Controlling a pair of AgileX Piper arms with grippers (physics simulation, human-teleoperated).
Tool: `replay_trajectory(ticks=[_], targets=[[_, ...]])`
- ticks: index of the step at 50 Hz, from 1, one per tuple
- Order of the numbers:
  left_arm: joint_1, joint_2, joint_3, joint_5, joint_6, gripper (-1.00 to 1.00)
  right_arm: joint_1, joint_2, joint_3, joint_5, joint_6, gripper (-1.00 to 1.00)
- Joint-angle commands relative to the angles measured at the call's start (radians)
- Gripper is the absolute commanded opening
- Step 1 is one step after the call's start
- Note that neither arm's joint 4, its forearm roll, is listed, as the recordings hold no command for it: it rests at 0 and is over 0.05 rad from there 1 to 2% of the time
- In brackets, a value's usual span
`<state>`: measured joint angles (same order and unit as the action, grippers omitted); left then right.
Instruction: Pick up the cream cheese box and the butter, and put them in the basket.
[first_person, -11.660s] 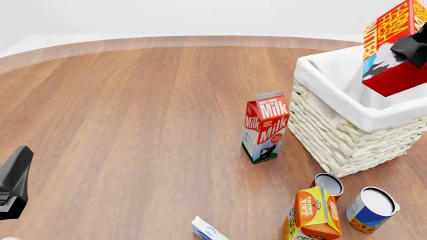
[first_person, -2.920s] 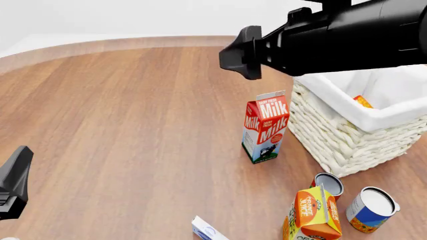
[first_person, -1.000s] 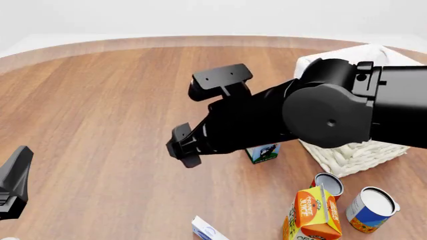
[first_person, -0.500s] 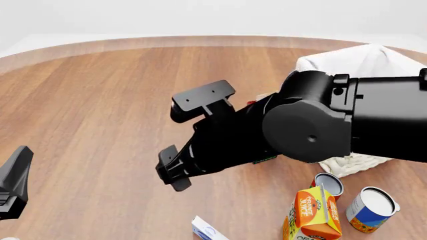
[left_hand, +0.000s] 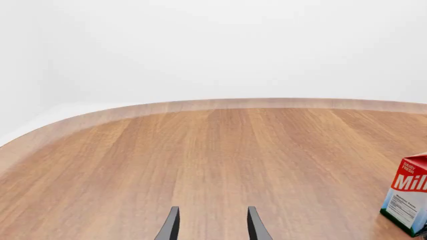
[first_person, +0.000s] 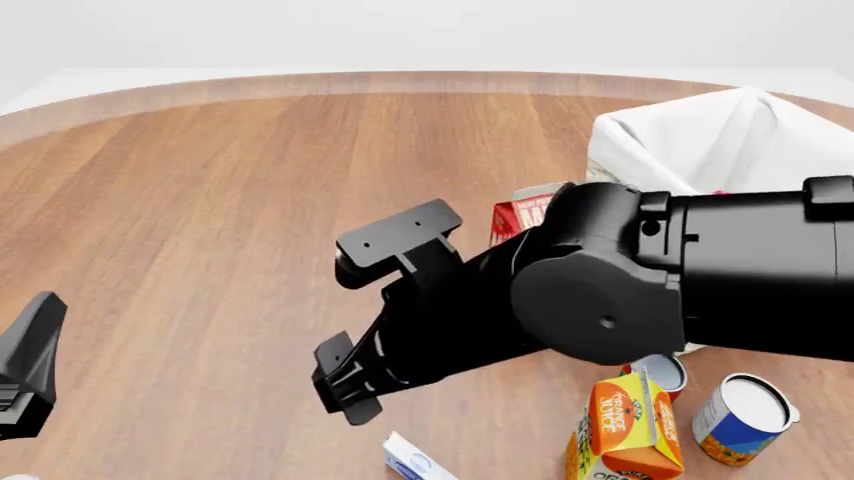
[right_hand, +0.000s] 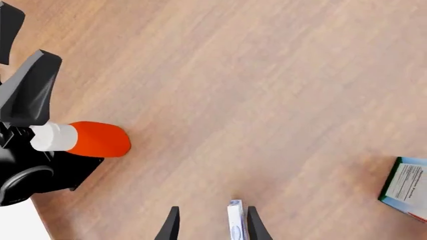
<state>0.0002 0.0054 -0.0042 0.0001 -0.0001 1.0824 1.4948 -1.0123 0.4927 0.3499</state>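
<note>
1. Only a small red bit of the butter can be seen inside the basket from here: the big black right arm blocks most of the basket, and its white cloth liner pokes up behind it.

2. The cream cheese box is plainly not dealt with. It sits on the worktop at the near edge of the front view, just left of the orange juice carton and well apart from the basket.

3. The right gripper hangs above the wood with its jaws spread wide and nothing between them. In the right wrist view the cream cheese box lies between the two fingers, nearer one than the other (the fingers do not appear to touch it).

4. My guess is the step in hand is the reach for that box, with lowering, closing and the carry all left.

5. The left gripper sits idle at the left, jaws apart and empty, pointing over bare worktop with the milk carton off to one side.

6. An orange bottle with a white cap lies by the left arm.
</note>
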Motion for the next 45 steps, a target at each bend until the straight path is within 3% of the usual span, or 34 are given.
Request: replay_trajectory(ticks=[1,22,36,45], targets=[[0.0,0.0,0.0,0.0,-0.001,1.0,-0.022,-0.025,0.023,0.016,-0.007,1.0],[0.0,0.001,-0.001,0.0,0.0,1.0,-0.048,-0.002,0.095,-0.059,0.016,1.0],[0.0,0.001,-0.001,0.0,0.0,1.0,-0.1,-0.026,0.1,-0.041,-0.021,1.0],[0.0,0.001,-0.001,0.0,0.0,1.0,-0.086,-0.003,0.135,-0.085,0.006,1.0]])
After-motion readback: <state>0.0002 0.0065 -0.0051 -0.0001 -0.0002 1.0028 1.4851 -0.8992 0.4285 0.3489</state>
